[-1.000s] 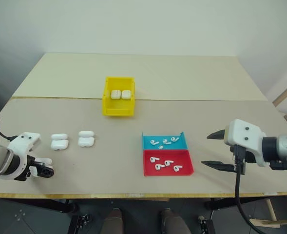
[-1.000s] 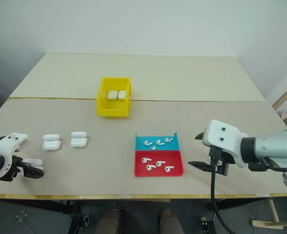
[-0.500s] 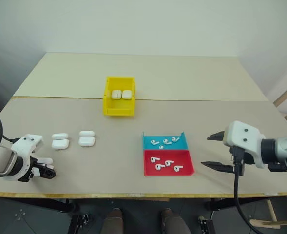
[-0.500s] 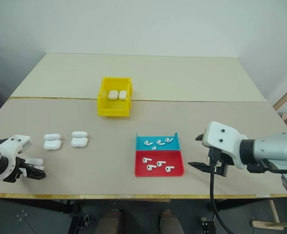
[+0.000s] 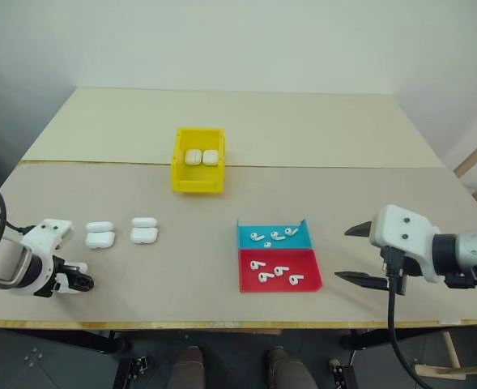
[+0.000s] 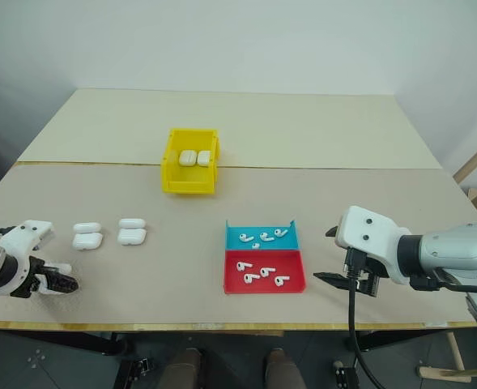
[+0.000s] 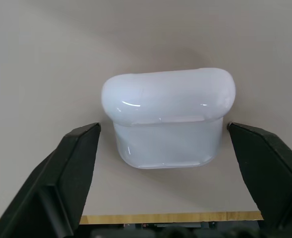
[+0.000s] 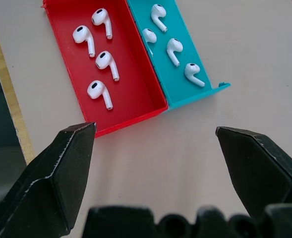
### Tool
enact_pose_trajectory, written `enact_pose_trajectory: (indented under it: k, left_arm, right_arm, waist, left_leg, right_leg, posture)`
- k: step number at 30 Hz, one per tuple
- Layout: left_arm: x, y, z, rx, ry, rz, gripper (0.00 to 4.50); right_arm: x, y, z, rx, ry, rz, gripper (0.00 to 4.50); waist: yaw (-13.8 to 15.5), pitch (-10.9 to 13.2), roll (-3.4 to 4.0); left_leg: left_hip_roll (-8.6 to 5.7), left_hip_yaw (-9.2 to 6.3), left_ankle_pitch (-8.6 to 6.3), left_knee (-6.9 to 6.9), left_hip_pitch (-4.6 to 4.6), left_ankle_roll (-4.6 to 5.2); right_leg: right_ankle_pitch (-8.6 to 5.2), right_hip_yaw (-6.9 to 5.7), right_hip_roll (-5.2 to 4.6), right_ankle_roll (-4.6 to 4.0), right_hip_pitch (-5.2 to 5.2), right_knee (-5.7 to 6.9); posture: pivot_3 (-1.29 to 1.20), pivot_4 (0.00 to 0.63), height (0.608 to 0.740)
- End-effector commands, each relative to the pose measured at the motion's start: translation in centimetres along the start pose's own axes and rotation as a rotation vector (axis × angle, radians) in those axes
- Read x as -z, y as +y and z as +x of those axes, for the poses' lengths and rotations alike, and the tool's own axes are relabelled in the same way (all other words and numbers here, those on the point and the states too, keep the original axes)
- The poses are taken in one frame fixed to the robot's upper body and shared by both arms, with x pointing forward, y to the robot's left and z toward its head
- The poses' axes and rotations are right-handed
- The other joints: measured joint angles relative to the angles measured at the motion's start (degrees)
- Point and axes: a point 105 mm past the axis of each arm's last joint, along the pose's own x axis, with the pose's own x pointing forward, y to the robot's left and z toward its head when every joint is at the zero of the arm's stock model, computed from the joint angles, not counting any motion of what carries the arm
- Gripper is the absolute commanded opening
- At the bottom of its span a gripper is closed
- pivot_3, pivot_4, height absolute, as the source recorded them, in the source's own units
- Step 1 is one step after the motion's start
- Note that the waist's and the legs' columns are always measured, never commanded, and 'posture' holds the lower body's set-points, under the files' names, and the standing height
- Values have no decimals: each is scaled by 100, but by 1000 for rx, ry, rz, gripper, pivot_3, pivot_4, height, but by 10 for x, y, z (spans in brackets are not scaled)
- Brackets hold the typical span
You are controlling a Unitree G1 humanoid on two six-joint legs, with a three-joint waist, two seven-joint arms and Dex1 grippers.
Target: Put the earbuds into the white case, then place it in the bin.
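The left hand point(image 7: 165, 144) sits low at the near left corner of the surface point(image 5: 246, 130), angled steeply down. A closed white case point(image 7: 168, 116) lies between its two black fingers point(image 7: 74, 163). From the left wrist view, each fingertip stands just beside a side wall of the case, with a narrow gap showing on either side. The fingers are still wide open around the case; they do not have hold of it yet.

Two further cases point(image 5: 100, 235) and point(image 5: 143, 230) rest on the surface ahead of that hand, both with lids raised. Two closed cases point(image 5: 201, 157) lie side by side inside the yellow bin point(image 5: 198, 182), which stands farther back, near the middle of the surface.

The right hand point(image 5: 353, 254) hovers near the right edge of the surface, fingers spread wide and holding nothing. It points toward the tray point(image 5: 304, 232), which lies apart from it. The earbuds point(image 8: 101, 62) are in that tray: four in the red compartment point(image 8: 69, 74) and four in the blue compartment point(image 8: 205, 91), all loose.
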Motion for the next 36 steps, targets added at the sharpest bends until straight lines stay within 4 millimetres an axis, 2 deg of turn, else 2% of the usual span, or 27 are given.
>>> enact_pose_trajectory:
  k: [1, 7, 11, 20, 23, 25, 29, 34, 36]
  left_arm:
    - [0, 2, 1, -30, 8, 10, 3606]
    - [1, 3, 2, -44, 7, 18, 3606]
    - [3, 1, 3, -31, 10, 14, 2816]
    - [-7, -4, -6, -24, -58, 43, 2800]
    - [-46, -23, -42, 55, -334, 91, 2800]
    - [-60, -36, -63, 115, -484, 136, 2800]
    - [-66, -56, -80, 202, -663, 218, 2800]
    - [-77, -91, -98, 290, -1139, 406, 2800]
    - [-73, -106, -98, 379, -1213, 463, 2800]
  right_arm:
    - [-7, -2, -4, 20, -12, -38, 4500]
    - [-7, -2, -3, 20, -14, -37, 4500]
    - [-6, -3, -3, 23, -12, -38, 4500]
    - [-7, -5, -2, 24, -13, -42, 4500]
    - [-9, -9, -6, 43, -21, -62, 4500]
    - [-12, -14, -8, 60, -33, -77, 4500]
    - [-16, -22, -11, 88, -55, -121, 4500]
    - [-26, -29, -12, 90, -97, -164, 4500]
    - [-30, -27, -12, 62, -96, -172, 4500]
  waist:
    - [-5, 0, 1]
    - [-2, -1, 1]
    - [-5, -3, 5]
    - [-2, -3, 5]
    - [27, -2, -2]
    - [29, -7, -19]
    - [-14, -9, -20]
    - [-29, -13, -11]
    - [1, -15, -18]
  left_leg:
    - [0, 0, 0, 0, 0, 0]
    - [0, 0, 0, 2, 1, 0]
    - [0, 0, 0, 3, 2, 0]
    - [0, 0, 1, 3, 2, -1]
    - [0, -4, 2, 6, -2, -2]
    - [0, -10, 3, 16, -17, -4]
    - [-8, -9, 4, 19, -28, -6]
    - [-4, -6, 4, 12, -24, -6]
    - [-5, -4, 6, 13, -22, -9]
  right_leg:
    - [0, 0, 0, 0, 0, 0]
    - [0, 0, 0, 1, 2, 3]
    - [1, 0, 0, 0, 1, 4]
    - [1, 0, 0, 1, 2, 4]
    - [1, -2, 0, 1, 1, 4]
    - [2, -9, 1, 2, -3, 2]
    - [7, -7, -9, 12, -6, -7]
    - [10, -2, -4, 7, -8, -6]
    - [10, -2, -4, 6, -3, -7]
  posture:
    - [0, 150, 740]
    - [0, 150, 740]
    - [0, 150, 740]
    - [0, 150, 740]
    - [0, 150, 740]
    - [0, 150, 740]
    - [0, 150, 740]
    - [0, 150, 740]
    - [0, 150, 740]
